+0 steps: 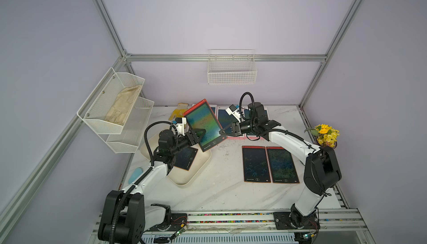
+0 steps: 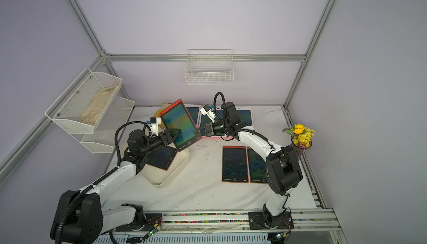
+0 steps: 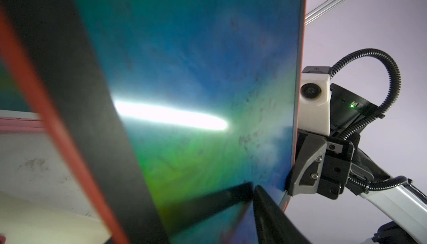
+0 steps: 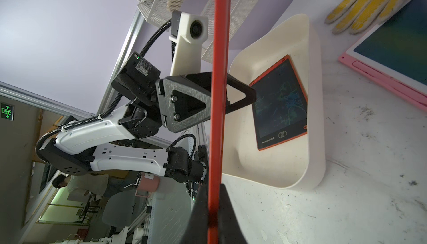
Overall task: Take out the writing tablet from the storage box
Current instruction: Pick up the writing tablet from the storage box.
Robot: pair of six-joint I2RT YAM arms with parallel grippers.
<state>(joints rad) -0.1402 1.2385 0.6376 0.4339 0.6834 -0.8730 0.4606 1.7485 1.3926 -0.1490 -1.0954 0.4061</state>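
Both arms reach in over the desk [image 1: 219, 192], wrists facing each other, with the red-framed writing tablet [image 1: 203, 122] tilted up in the air between them, lifted clear of the storage box [image 1: 191, 180]. The right gripper [image 1: 223, 132] has its jaws pinched on the tablet's lower corner. The left gripper [image 1: 200, 134] straddles the opposite edge, and honestly I can't tell if it's clamping. Count: one dark tablet [image 1: 186, 159] lying in the box, two orange-framed tablets [image 1: 256, 164] side by side, three pale-framed tablets [image 2: 245, 115] along the back, one yellow glove [image 1: 179, 110].
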